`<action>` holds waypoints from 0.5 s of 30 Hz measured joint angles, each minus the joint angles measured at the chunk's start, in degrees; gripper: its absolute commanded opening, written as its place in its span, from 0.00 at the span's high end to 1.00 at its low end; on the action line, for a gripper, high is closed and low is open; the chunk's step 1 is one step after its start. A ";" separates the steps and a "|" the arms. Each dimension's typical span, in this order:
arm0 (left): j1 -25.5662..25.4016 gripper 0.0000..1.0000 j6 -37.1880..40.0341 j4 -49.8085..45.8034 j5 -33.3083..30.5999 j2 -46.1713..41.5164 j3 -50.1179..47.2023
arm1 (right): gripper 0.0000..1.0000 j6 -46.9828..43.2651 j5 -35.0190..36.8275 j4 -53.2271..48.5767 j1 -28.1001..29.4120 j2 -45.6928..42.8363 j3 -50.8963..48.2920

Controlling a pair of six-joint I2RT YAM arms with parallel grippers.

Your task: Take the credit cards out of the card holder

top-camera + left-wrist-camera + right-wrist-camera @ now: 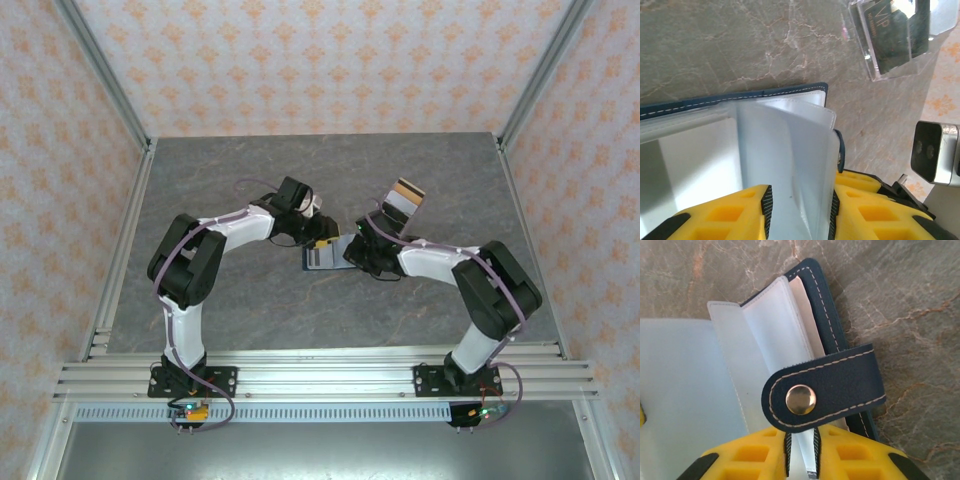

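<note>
Over the back edge of the open card holder (322,258), the left gripper (800,202) straddles its clear sleeves (785,150), grip unclear, the right gripper (801,452) is part open at one sleeve by the snap tab (822,392), and credit cards (405,196) stand beyond its right side, faces indistinct.

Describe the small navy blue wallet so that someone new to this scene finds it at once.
Look at the middle of the grey marble-patterned tabletop. There, under the left gripper and the right gripper, is the open navy blue wallet. Unlike the clear plastic card stand farther back, it has pale stitching, clear sleeves and a snap-button tab.
</note>
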 measured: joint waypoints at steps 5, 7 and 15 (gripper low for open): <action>-0.04 0.48 -1.55 2.16 2.21 0.02 -0.11 | 0.72 -0.04 0.98 -0.15 -0.37 -4.31 -1.70; -0.07 0.45 -2.54 3.48 3.19 0.07 -0.13 | 0.70 -0.07 1.77 -0.26 -0.59 -6.67 -2.69; -1.60 0.44 -3.39 4.52 4.11 2.86 2.19 | 0.67 -0.76 4.81 -1.05 -0.94 -13.27 -4.79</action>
